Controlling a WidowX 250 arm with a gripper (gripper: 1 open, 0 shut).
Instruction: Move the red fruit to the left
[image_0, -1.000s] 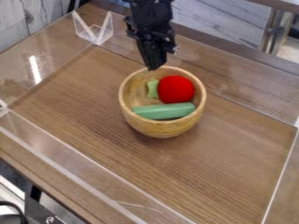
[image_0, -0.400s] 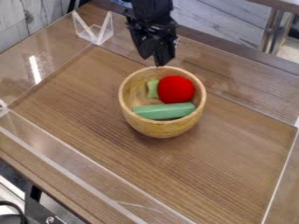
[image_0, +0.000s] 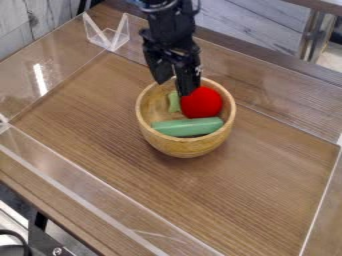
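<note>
A wooden table (image_0: 94, 150) with clear plastic walls along its edges is filling the view. A black robot arm (image_0: 167, 25) is reaching down from twelve o'clock toward the middle of the table. A round wooden bowl (image_0: 181, 140) is sitting near the table's centre. The gripper (image_0: 179, 87) is hanging over the bowl's rim at about eleven o'clock, its fingers spread apart and gripping nothing. Inside the bowl, a long green vegetable (image_0: 187, 127) is lying along the six o'clock side. The red fruit (image_0: 202, 102) is resting at about one o'clock, just beside the gripper's right finger; whether they are touching is unclear.
</note>
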